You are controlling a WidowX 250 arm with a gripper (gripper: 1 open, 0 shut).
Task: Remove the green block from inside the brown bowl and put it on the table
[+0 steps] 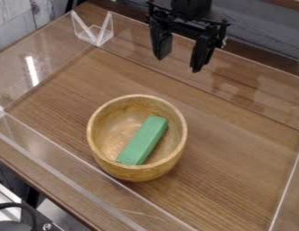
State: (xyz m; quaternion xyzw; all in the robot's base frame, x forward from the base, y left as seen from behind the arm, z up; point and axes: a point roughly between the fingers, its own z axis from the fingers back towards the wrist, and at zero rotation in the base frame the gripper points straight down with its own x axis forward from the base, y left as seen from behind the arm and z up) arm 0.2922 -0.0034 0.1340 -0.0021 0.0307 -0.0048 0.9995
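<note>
We are at the approach step: our hand hangs released, well behind the bowl; next we must descend onto the block lying inside it

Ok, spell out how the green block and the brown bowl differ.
Shape: the green block is a straight, flat-sided bar; the brown bowl is round and hollow with a thick rim.
Colour: the block is plain bright green; the bowl is light-brown wood with visible grain.
Size and place: the block is shorter than the bowl's width and lies slanted inside it; the bowl sits on the table.
Neither is touched by the open gripper.
</note>
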